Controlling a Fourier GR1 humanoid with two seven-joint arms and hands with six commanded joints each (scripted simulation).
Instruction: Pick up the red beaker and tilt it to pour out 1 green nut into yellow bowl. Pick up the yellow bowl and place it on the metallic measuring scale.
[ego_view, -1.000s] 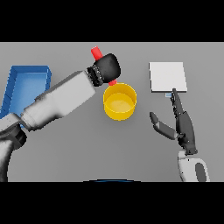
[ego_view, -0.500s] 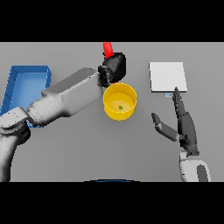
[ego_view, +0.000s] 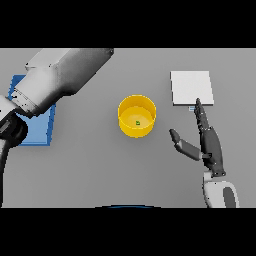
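Yellow bowl (ego_view: 136, 116): upright at the middle of the grey table (ego_view: 100, 165), one small green nut (ego_view: 138, 123) on its floor. Metallic measuring scale (ego_view: 191, 88): flat, to the bowl's right, well apart. Right hand (ego_view: 207, 142): fingers (ego_view: 201, 116) straight, thumb spread, holding nothing, tip just below the scale. Left arm (ego_view: 60, 77): reaches up out of view; hand unseen. Blue tray (ego_view: 37, 125): far left, partly covered by the arm.

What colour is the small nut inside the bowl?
Green; the nut shows in the head view, inside the yellow bowl.
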